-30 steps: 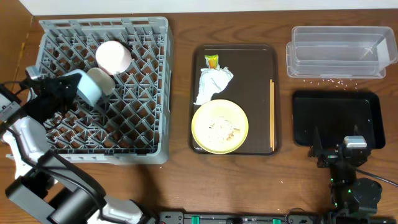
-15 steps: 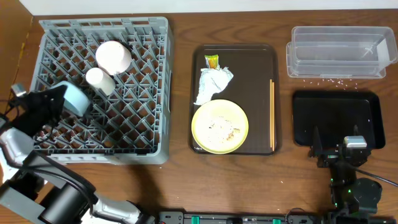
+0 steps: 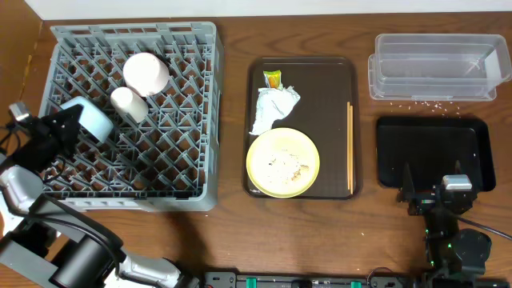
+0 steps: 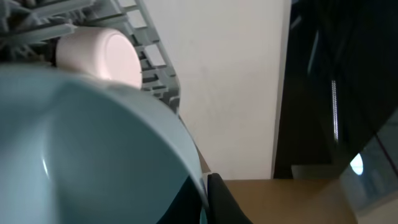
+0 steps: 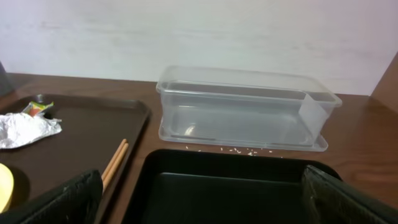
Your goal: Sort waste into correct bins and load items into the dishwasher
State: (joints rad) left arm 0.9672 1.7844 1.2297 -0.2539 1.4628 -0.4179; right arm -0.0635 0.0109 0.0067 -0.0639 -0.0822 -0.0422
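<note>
Left hand (image 3: 69,128) clamps light blue bowl (image 3: 96,122), grey lattice rack's (image 3: 136,30) left edge.
Rim may catch pegs (image 3: 160,152), slip free; right hand (image 5: 199,208) spread, empty.

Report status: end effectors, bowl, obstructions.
Left end effector shut on light blue bowl, at dish rack's left side. Right end effector open over black tray. White bowl, cup close by.

Wooden table (image 3: 232,120), grey dish rack (image 3: 136,30), brown serving tray (image 3: 328,88), clear tub (image 3: 436,38), black tray (image 3: 432,152), scattered crumbs (image 3: 416,101)

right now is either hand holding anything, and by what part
The left hand grips the light blue bowl by its rim, over the dish rack. The right hand is open and empty.
</note>
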